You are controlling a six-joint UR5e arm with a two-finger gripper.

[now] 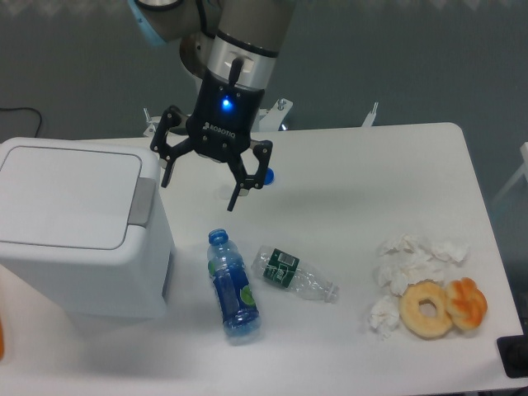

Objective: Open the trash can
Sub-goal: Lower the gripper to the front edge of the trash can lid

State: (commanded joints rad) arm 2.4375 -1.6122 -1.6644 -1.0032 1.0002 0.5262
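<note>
We see the trash can (78, 227) at the left side of the white table (371, 165), a big white box with rounded corners, and its flat lid (66, 196) lies closed on top. The grey push tab (142, 200) sits on the right edge of the lid. The gripper (200, 194) hangs above the table just to the right of the can, near its upper right corner, and touches nothing. Its jaws are spread wide apart and there is nothing between them; a blue light shines on its black body. The left fingertip is close to the tab but we see a gap between them. Behind the right finger a small blue cap (267, 176) is partly hidden. To the right of the can a blue bottle (232, 286) lies on its side, and just beside it on the right lies a clear crushed bottle (294, 275) with a green label. At the right part of the table we find some crumpled white tissues (406, 268), and touching them a pale donut (427, 308) with a more orange pastry (467, 303) next to it.
</note>
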